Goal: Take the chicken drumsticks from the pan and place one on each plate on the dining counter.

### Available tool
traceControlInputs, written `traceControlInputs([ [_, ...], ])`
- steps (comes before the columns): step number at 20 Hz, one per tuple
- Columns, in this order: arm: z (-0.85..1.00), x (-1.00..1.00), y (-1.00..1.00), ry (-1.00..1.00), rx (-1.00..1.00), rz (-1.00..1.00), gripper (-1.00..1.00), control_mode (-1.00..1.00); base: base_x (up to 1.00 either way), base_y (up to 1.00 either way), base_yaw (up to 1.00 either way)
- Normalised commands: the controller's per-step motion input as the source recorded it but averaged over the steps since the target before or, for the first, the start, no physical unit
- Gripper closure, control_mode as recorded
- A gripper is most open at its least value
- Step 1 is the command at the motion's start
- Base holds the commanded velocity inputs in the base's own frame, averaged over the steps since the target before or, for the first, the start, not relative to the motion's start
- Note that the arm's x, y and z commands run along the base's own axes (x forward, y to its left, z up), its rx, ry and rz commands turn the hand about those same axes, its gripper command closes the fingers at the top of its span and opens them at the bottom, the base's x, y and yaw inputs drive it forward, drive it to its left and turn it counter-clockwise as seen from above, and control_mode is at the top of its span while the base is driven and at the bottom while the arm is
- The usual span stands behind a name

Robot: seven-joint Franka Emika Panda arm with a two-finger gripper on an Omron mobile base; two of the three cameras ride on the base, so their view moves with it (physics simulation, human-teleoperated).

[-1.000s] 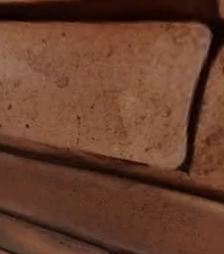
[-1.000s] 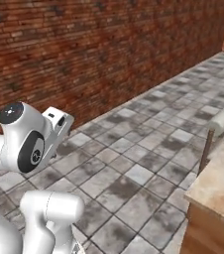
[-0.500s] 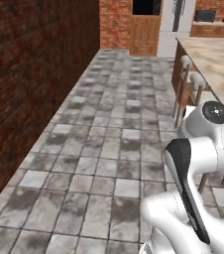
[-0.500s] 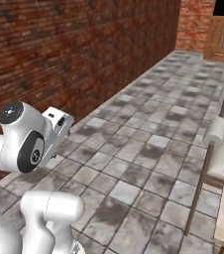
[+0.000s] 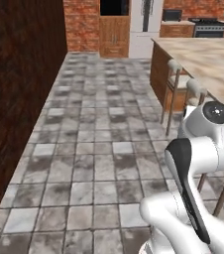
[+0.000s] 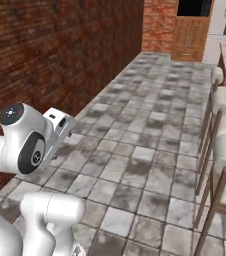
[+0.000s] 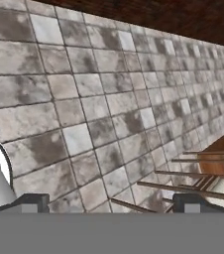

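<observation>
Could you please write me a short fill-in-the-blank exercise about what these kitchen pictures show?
1. The floor is covered with grey stone ____.
2. The wall beside the robot is built of dark red ____.
3. The claw stands ____, holding nothing.
4. Stools stand along the dining ____.

Missing words: tiles; brick; open; counter

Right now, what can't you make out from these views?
- Far stove, left base view: too small to tell whether a pan sits on it.
- Dining counter, left base view: cut off by the right edge and the arm.
- Stools, right base view: cut off by the right edge.
</observation>
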Motion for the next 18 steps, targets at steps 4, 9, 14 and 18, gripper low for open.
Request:
traceControlInputs([
  [4, 0.0, 0.0, 0.0, 0.0, 0.0, 0.0, -1.0, 1.0, 1.0, 0.38, -0.33],
  [9, 0.0, 0.0, 0.0, 0.0, 0.0, 0.0, -1.0, 1.0, 1.0, 0.38, -0.32],
  [14, 0.0, 0.0, 0.0, 0.0, 0.0, 0.0, -1.0, 1.0, 1.0, 0.38, -0.29],
  [18, 0.0, 0.0, 0.0, 0.0, 0.0, 0.0, -1.0, 1.0, 1.0, 0.48, -0.29],
])
